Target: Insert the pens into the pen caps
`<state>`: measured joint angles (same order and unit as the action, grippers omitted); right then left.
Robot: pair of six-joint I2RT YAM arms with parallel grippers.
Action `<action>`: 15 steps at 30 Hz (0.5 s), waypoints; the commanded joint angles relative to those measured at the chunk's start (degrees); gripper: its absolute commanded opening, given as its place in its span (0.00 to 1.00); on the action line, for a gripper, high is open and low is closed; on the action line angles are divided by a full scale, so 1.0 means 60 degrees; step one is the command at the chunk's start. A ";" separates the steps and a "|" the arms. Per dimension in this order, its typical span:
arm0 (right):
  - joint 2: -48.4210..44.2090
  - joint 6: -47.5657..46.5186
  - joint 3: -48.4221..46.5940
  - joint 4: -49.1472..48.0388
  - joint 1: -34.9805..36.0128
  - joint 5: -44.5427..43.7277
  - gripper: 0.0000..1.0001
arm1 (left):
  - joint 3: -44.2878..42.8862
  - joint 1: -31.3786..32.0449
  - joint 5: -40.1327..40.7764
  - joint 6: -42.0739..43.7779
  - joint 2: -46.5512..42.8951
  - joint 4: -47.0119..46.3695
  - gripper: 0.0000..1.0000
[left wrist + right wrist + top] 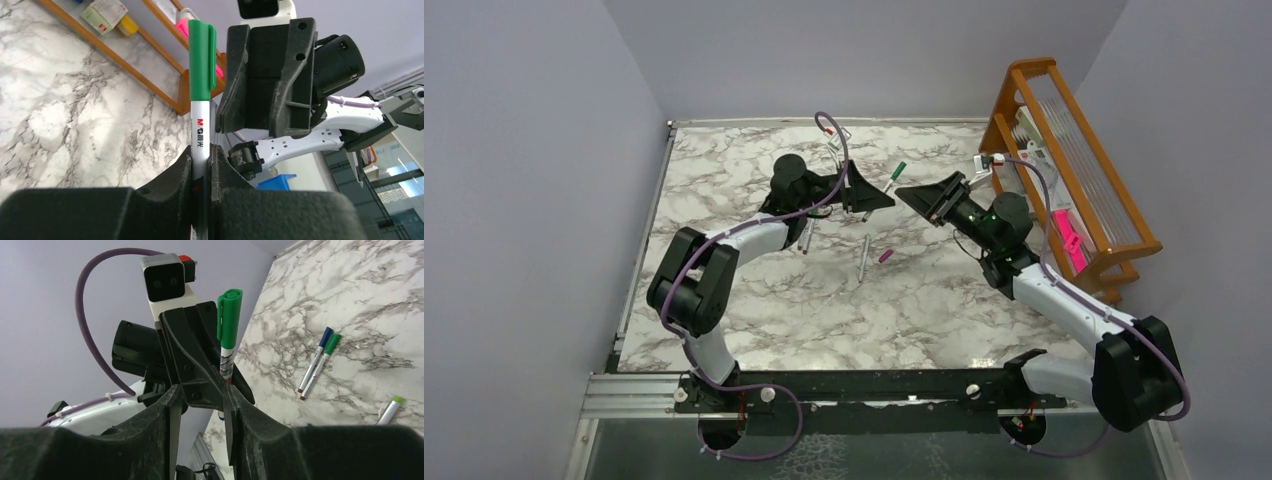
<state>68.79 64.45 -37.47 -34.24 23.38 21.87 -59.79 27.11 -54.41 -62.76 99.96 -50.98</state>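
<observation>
Marble tabletop [824,320] lies beneath the green-capped pen [199,100], which your left gripper [201,156] pinches tight by its white barrel. Your right gripper [200,390] faces it close by, jaws parted and empty; a loose pen [863,257] and a magenta cap [885,256] lie near each other on the marble.

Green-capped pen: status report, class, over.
Left fingers shut on green-capped pen. Right fingers open, empty, apart from it. Nothing between them.

Green-capped pen [895,176] at centre, grey pen [864,258] lying nearer, magenta cap [885,256] beside it
</observation>
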 commanded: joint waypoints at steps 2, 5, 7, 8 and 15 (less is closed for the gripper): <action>-0.0424 -0.0091 0.0331 0.0485 -0.0030 0.0076 0.37 | 0.0189 -0.0117 0.0463 0.0951 -0.0153 0.0603 0.00; -0.0580 -0.0553 0.0258 0.1112 -0.0038 -0.0117 0.37 | -0.0358 -0.0122 0.1854 0.3186 -0.0350 0.4230 0.00; -0.0663 -0.0827 0.0172 0.1592 -0.0042 -0.0249 0.36 | -0.0787 -0.0124 0.3491 0.4374 -0.0673 0.6402 0.00; -0.0695 -0.0949 0.0116 0.1845 -0.0031 -0.0311 0.36 | -0.1043 -0.0124 0.4459 0.4811 -0.0722 0.7472 0.00; -0.0693 -0.1271 0.0167 0.2730 -0.0030 -0.0386 0.32 | -0.1105 -0.0118 0.8499 0.5901 -0.0927 1.0371 0.00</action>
<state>65.19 59.02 -36.14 -21.93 23.24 20.95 -66.74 26.52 -21.82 -34.87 97.36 -3.57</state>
